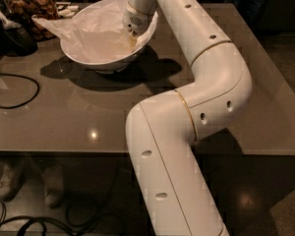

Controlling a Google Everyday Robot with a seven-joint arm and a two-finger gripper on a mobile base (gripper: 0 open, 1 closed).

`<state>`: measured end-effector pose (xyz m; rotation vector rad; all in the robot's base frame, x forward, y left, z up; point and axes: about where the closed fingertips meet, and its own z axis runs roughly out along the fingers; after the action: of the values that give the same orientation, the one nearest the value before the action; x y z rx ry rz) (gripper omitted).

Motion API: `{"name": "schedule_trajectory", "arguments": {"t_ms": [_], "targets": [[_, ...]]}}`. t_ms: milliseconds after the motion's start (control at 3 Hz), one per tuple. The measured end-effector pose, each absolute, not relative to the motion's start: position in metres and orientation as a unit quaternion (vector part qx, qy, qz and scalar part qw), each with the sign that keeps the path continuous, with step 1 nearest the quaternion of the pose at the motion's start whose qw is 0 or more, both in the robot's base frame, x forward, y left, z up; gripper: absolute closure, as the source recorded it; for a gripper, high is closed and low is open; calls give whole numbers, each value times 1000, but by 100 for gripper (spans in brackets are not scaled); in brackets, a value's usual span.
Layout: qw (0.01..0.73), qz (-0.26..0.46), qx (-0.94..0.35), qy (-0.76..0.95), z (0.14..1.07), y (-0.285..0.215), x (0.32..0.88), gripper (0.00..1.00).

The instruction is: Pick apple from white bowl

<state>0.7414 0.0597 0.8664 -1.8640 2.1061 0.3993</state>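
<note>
The white bowl (81, 58) stands at the back left of the grey table, lined with crinkled white paper (88, 31). My gripper (130, 42) reaches down into the bowl at its right inner wall, on the end of the white arm (196, 73) that crosses the table from the front. The apple is hidden: no apple shows in the bowl, only paper and a pale yellow object at the gripper's tip.
A jar of brown contents (27, 4) and a dark object (14, 36) stand left of the bowl. A black cable (19, 95) loops on the table's left. The table's front edge (64, 151) runs below, with floor cables beneath.
</note>
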Motion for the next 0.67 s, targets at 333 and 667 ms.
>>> {"name": "schedule_trajectory", "arguments": {"t_ms": [333, 667], "targets": [[150, 139, -649, 733, 866, 60, 741, 87], [150, 139, -649, 733, 866, 60, 741, 100]]}}
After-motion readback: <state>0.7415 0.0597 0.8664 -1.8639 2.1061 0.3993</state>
